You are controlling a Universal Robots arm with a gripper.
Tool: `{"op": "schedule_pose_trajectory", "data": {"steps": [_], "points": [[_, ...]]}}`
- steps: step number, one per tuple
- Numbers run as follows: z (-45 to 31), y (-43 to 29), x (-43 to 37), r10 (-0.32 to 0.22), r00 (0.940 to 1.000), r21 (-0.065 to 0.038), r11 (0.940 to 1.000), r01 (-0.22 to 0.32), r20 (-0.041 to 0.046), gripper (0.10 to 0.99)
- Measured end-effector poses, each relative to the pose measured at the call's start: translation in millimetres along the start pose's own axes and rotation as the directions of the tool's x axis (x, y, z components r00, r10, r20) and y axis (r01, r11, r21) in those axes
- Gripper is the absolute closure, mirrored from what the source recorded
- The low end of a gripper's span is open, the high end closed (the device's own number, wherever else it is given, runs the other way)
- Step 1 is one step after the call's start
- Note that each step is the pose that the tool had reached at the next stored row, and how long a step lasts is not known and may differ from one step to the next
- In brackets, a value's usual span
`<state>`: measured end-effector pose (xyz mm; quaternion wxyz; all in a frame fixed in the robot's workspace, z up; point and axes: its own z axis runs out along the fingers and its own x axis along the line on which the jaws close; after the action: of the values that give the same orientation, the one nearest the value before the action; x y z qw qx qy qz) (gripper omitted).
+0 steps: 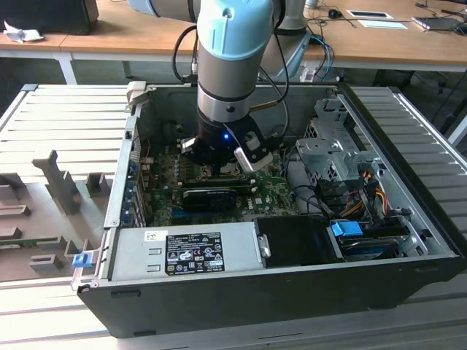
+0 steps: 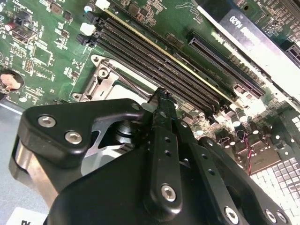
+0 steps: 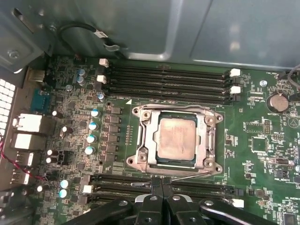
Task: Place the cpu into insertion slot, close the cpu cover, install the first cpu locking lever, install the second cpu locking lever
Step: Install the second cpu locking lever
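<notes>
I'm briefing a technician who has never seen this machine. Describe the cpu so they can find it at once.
Start at the open computer case and look down at the green motherboard inside. Between two banks of long black memory slots sits a square metal socket frame, the cpu cover. The cpu is the flat, pale silver-grey square showing through that frame's window, the only plain metal plate among small components.
</notes>
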<state>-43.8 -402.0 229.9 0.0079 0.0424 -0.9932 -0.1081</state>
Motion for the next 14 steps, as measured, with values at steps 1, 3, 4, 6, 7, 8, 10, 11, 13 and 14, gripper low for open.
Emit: {"op": "schedule_pose_trajectory", "data": {"steps": [1,3,4,6,7,8,10,11,13,14], "points": [[0.6,-0.2,0.1,0.000,1.0000,-0.002,1.0000,0.000,0.0001,0.980],[1.0,-0.2,0.0,-0.002,1.0000,-0.003,1.0000,0.002,-0.0002,0.980],[1.2,-0.2,0.0,-0.005,1.0000,-0.003,1.0000,0.005,-0.0008,0.980],[1.5,-0.3,0.0,-0.010,0.9999,-0.003,0.9999,0.010,-0.0018,0.980],[1.6,-0.6,0.8,-0.011,0.9999,-0.005,0.9999,0.011,-0.0020,0.980],[1.6,-0.8,1.5,-0.011,0.9999,-0.006,0.9999,0.011,-0.0018,0.980],[1.9,-1.4,3.2,-0.013,0.9999,-0.010,0.9999,0.012,-0.0018,0.980],[2.3,-1.5,3.7,-0.014,0.9999,-0.010,0.9999,0.014,-0.0018,0.980],[4.9,-2.1,6.3,-0.026,0.9997,-0.019,0.9995,0.026,-0.0037,0.980],[5.9,-2.2,6.9,-0.028,0.9996,-0.021,0.9994,0.028,-0.0039,0.980]]}}
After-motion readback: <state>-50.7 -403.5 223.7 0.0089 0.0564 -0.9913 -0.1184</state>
